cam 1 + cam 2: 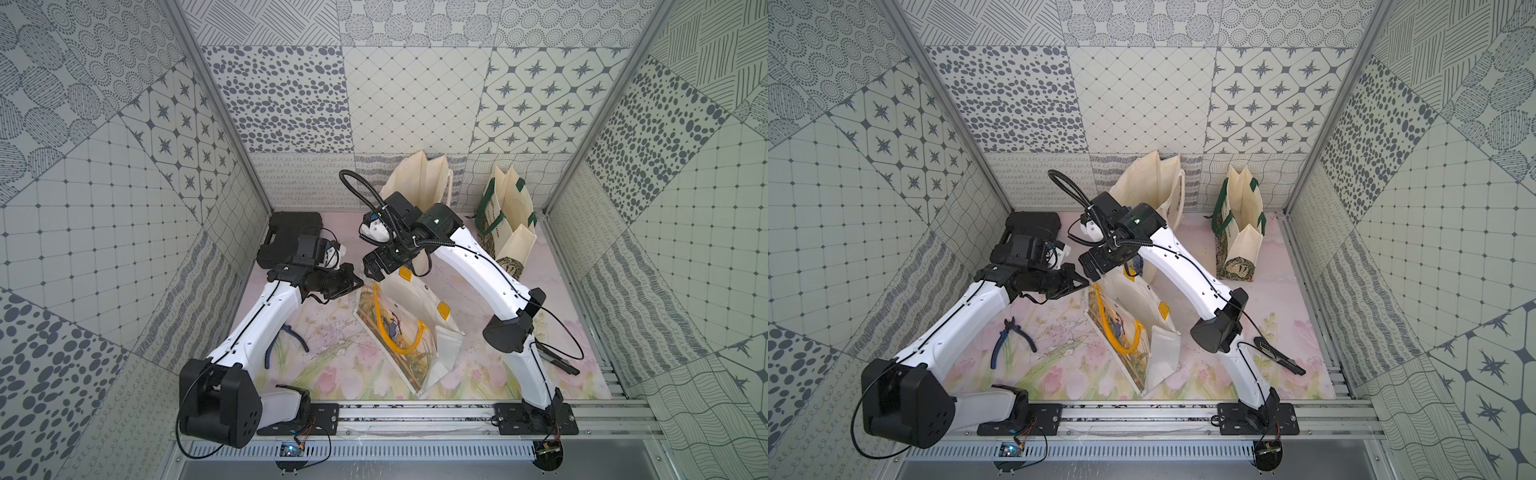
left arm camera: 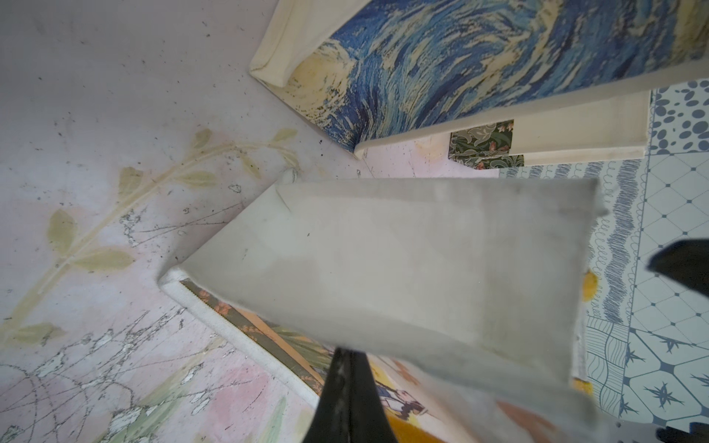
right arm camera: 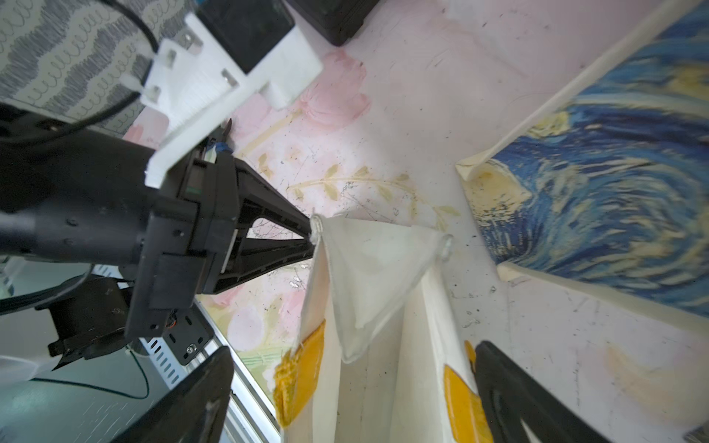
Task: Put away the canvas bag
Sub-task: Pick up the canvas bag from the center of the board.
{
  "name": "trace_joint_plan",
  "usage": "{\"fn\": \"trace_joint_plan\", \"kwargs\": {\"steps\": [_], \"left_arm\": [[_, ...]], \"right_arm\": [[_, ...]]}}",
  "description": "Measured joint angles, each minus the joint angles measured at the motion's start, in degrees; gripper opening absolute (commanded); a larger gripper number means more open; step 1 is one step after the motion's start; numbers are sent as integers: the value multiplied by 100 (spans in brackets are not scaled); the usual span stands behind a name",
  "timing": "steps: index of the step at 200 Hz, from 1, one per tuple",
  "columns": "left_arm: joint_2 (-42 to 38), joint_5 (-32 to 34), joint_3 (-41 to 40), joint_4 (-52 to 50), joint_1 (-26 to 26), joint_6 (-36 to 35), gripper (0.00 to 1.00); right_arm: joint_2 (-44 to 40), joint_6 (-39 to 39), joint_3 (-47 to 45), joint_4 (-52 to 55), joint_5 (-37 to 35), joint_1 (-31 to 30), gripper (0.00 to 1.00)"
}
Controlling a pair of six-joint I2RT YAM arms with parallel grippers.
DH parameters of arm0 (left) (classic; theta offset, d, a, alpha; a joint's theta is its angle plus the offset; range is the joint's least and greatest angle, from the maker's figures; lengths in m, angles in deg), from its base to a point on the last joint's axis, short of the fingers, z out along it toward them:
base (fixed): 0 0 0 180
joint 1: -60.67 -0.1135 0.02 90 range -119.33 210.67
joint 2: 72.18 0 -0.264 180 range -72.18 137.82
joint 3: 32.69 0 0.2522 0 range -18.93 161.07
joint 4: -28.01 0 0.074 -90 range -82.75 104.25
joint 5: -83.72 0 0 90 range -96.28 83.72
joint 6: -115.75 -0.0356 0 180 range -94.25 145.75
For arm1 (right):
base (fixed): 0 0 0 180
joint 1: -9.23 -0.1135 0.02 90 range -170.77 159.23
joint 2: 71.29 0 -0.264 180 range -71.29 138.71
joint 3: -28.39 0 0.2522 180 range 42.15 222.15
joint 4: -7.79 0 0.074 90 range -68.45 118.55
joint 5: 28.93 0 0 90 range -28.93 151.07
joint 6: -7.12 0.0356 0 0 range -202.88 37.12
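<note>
The canvas bag (image 1: 409, 307) (image 1: 1133, 309), cream with yellow handles and a painted front, stands upright on the floral mat in the middle in both top views. My left gripper (image 1: 360, 285) (image 1: 1085, 282) is shut on the bag's upper corner; the left wrist view shows its closed fingers (image 2: 347, 383) meeting the cream side panel (image 2: 403, 261). My right gripper (image 1: 379, 268) (image 3: 353, 347) is open, its fingers (image 3: 510, 387) standing on either side of the bag's open mouth, outside the yellow handle patches (image 3: 303, 368). The left gripper's (image 3: 310, 234) pinch also shows there.
A blue swirl-print bag (image 1: 419, 183) (image 3: 598, 191) and a green-handled bag (image 1: 505, 208) stand at the back. A black case (image 1: 291, 232) sits back left, blue-handled pliers (image 1: 286, 340) lie front left, and a black tool (image 1: 557, 361) lies at the right.
</note>
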Motion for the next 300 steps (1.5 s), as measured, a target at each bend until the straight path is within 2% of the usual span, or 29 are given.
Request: {"fn": "trace_joint_plan", "kwargs": {"steps": [31, 56, 98, 135, 157, 191, 221, 246, 300], "left_arm": [[-15, 0, 11, 0, 0, -2, 0], [-15, 2, 20, 0, 0, -2, 0], [-48, 2, 24, 2, -2, 2, 0], [-76, 2, 24, 2, -2, 2, 0], [-109, 2, 24, 2, -2, 2, 0], [-149, 2, 24, 2, -2, 2, 0], [-149, 0, 11, 9, -2, 4, 0], [-146, -2, -15, 15, -2, 4, 0], [-146, -11, -26, 50, -2, 4, 0]], "right_arm": [[-254, 114, -197, -7, -581, 0, 99], [-592, 138, -820, -199, -739, 2, 99], [-970, -7, -1602, -737, -470, 46, 99], [-1513, -376, -3036, -1740, -269, 98, 99], [-1613, -472, -3501, -2159, 55, 186, 99], [-1600, -516, -3501, -2479, 616, 321, 97], [-1394, -511, -3067, -2463, 957, 337, 97], [-1115, -511, -2743, -2341, 1005, 334, 96], [-920, -503, -2706, -2026, 938, 332, 95]]}}
